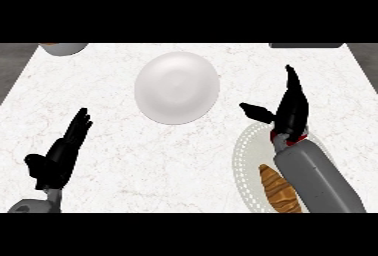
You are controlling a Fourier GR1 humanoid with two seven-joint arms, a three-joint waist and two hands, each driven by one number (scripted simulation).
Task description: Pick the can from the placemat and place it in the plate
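While right hand (289,107) hangs spread over lacy white placemat (247,150) at lower right | round white plate (177,87) upper centre | left hand (59,152) spread, lower left.

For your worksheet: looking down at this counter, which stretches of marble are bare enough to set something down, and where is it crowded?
Bare marble lies between the left hand and the white plate, and along the near edge, between that hand and the placemat. It is crowded at the right: the right hand and forearm cover the placemat, beside a brown object. A bowl fills the far-left corner.
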